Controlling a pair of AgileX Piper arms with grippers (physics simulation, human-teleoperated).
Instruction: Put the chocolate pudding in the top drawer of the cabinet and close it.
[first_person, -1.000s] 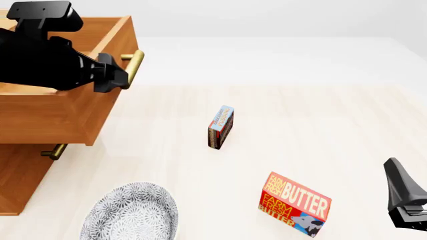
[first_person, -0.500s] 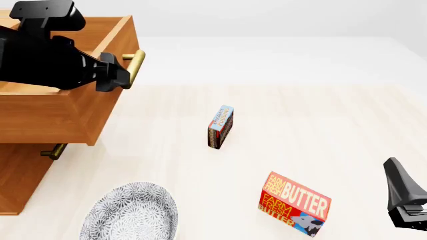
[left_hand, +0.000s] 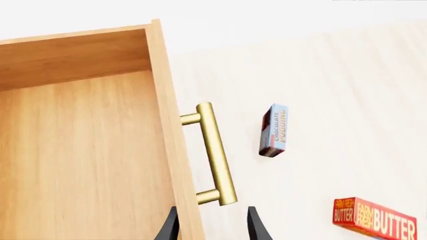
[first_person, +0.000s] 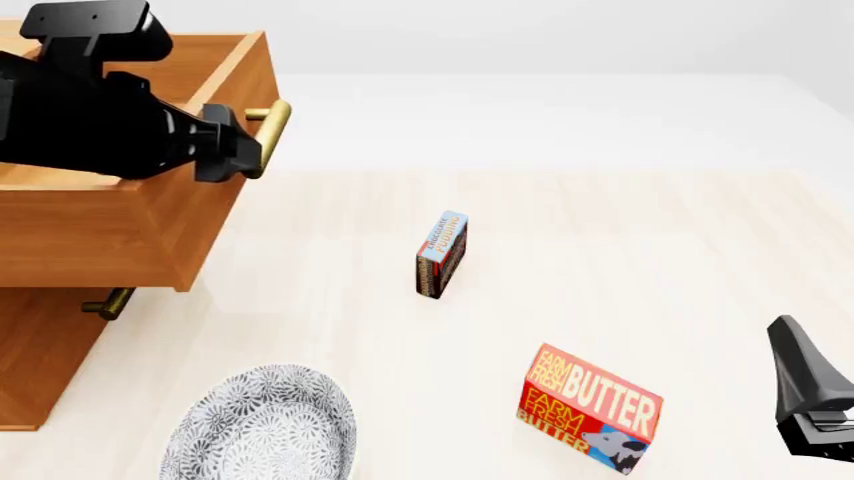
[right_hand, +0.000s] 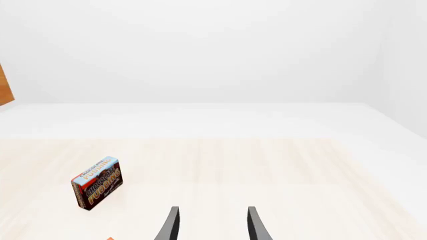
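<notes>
One cabinet (first_person: 47, 345) is seen at the left of the front view, with its top drawer (first_person: 134, 215) pulled out and open; the inside of the drawer is shown bare in the left wrist view. Two brass handles are counted — one on the top drawer (first_person: 271, 128) and one on a lower drawer (first_person: 107, 302) beneath it. The left gripper (first_person: 234, 150) is held at the drawer's front edge beside the upper handle. In the left wrist view its two fingers (left_hand: 257, 227) are seen parted, with the drawer front and the end of the handle between them; whether the handle is touched cannot be told.

One chocolate pudding (first_person: 442, 254) is found standing on its edge on the table (first_person: 641, 230), out in the open, well apart from the drawer and from both grippers. One butter box (first_person: 589, 408) is set nearer the camera, to the right of the pudding. One patterned plate (first_person: 264, 425) is placed at the near edge, in front of the cabinet.

The right gripper (right_hand: 211, 226) is kept low at the right side — its two fingers (right_hand: 171, 225) are spread apart and nothing is held between them.
</notes>
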